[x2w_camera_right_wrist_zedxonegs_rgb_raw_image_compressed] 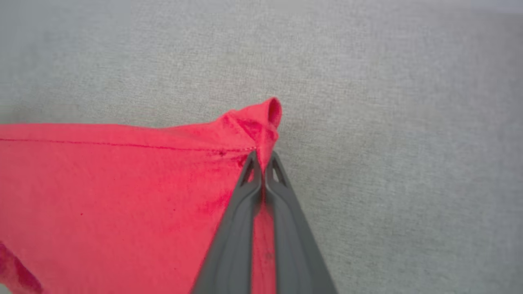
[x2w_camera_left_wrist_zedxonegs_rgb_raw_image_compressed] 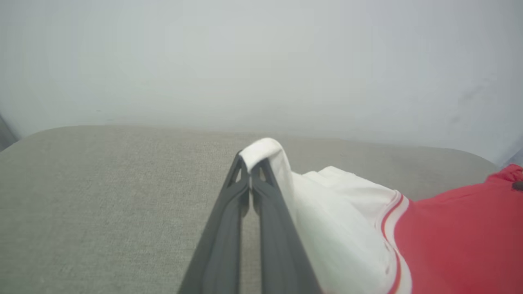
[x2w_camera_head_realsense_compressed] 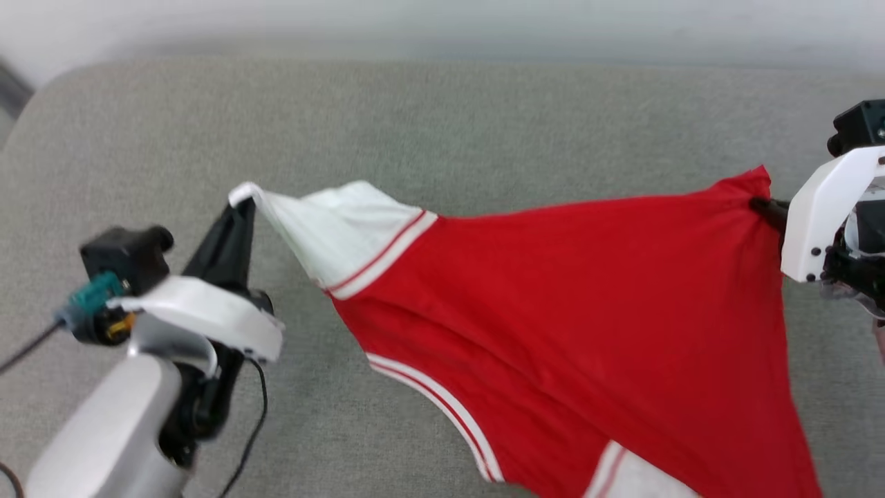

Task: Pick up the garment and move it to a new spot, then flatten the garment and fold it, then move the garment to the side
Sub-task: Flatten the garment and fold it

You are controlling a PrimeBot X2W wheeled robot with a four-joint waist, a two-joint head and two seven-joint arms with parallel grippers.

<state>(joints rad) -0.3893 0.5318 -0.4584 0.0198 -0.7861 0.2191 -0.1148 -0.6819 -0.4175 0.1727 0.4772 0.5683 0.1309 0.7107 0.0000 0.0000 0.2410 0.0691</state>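
Garment (x2w_camera_head_realsense_compressed: 567, 297) is strung between both grippers above the grey upholstered surface (x2w_camera_head_realsense_compressed: 442, 117), running from head-view centre down to 5 o'clock, lower part out of frame. Left gripper (x2w_camera_head_realsense_compressed: 242, 204) is at 9 o'clock, jaws pressed together on the cuff end of the white sleeve (x2w_camera_head_realsense_compressed: 339, 228); the left wrist view shows white cloth lapped over the tips. Right gripper (x2w_camera_head_realsense_compressed: 762, 205) is at 3 o'clock, jaws pinching a red corner by a stitched seam, probably the hem, with a small nub of cloth poking past the tips in the right wrist view. Top edge between the pinches is near taut, the rest sags toward 6 o'clock. My read on the wide spread: it lets the cloth's own weight open it out so it can be laid flat rather than dropped in a heap. The hold looks diagonal, sleeve against hem, so the shirt hangs skewed and a regrasp is likely before a square fold. Looks like the carry/spread step, folding not yet started. Risk: both bites are shallow on soft jersey and could slip under more tension.
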